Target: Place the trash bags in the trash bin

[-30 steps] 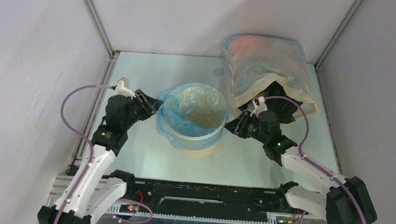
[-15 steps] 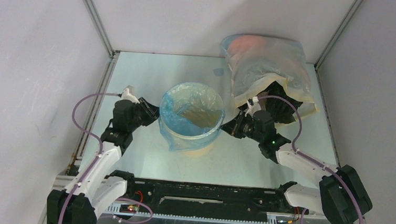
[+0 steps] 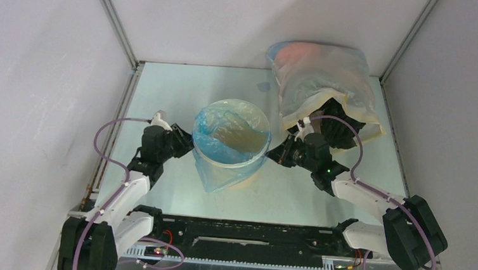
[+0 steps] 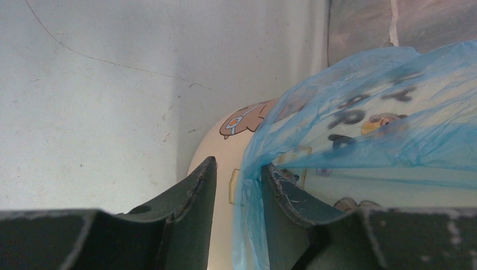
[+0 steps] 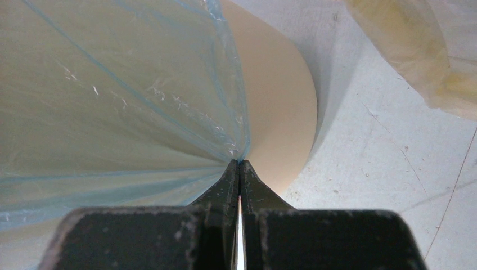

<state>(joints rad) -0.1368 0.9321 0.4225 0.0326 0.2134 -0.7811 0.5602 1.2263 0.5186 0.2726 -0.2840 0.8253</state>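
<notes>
trash bag (image 3: 213, 171) drawn lower over trash bin (image 3: 240, 183) than before

Table (image 3: 163, 85): pale grey-green sheet filling the centre of the top view, with walls at left, right and back. Fine scratches and specks show on it in both wrist views.

Standing on it:
- Bin (image 3: 245, 177), upright, centre of frame, slightly left. A blue bag (image 3: 224, 124) is draped over its mouth and down its walls. One flap hangs at the bin's lower left; flap-to-table contact not resolvable.
- Sack (image 3: 322, 84), upper right, slumped toward the back corner. It is near the bin, with a strip of table between.
- Small blue mark (image 3: 264, 86), just left of the sack; cannot identify.
</notes>
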